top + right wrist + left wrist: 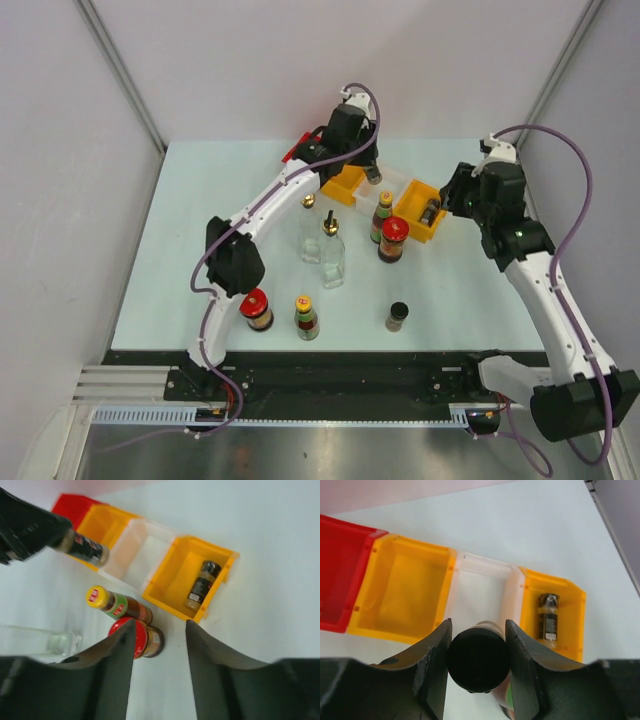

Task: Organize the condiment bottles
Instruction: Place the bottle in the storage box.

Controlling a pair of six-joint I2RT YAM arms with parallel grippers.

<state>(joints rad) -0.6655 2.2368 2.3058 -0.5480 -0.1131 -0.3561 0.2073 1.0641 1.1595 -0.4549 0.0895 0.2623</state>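
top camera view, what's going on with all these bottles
The left gripper holds a black-capped bottle by the row of bins at the back. The right gripper hangs open and empty near the right orange bin, where one shaker already lies. The other bottles stand on the table, not yet sorted.

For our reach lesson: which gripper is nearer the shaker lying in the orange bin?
Right. The right gripper hangs just beside the shaker; the left gripper, shut on a black-capped bottle, is farther along the bin row.

Top view wide, downward; wrist views close, sharing bins.
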